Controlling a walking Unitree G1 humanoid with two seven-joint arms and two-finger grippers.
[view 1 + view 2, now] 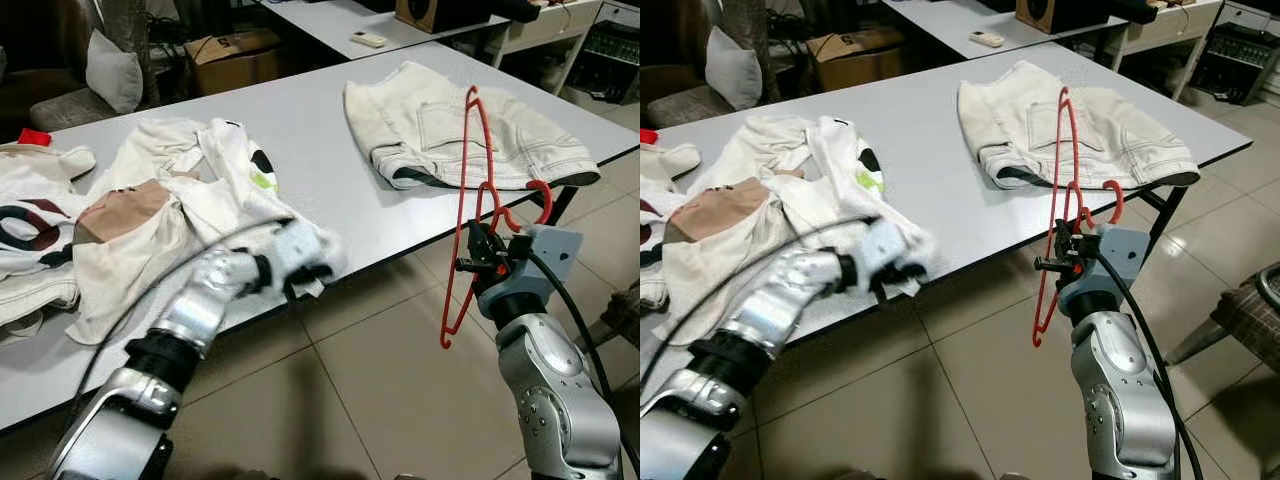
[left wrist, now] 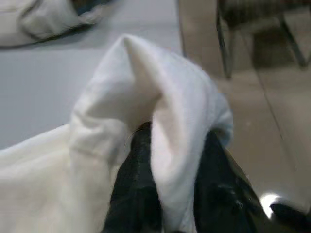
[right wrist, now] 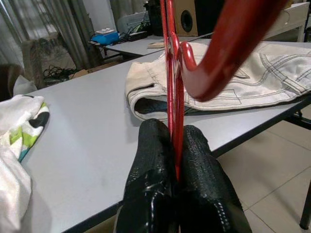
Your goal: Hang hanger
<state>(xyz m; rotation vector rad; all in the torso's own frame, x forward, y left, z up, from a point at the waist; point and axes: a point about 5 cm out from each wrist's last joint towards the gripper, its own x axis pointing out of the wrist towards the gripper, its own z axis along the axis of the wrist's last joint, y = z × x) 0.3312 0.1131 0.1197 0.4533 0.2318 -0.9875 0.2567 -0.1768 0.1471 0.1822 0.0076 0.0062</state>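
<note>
While my right gripper (image 1: pixel 1058 262) holds the red wire hanger (image 1: pixel 470 215) upright off the tabletop (image 1: pixel 310 160) edge, jaws clamped shut on the wire near its neck, my left gripper (image 2: pixel 170 194) pinches a fold of the white garment (image 1: pixel 215 185) at the near edge, cloth between the jaws. Step looks like: bring garment and hanger together. Next move needs the cloth lifted clear and an opening lined up with the hanger's arm. Folded pale jeans (image 1: pixel 460 135) lie further right, untouched.
</note>
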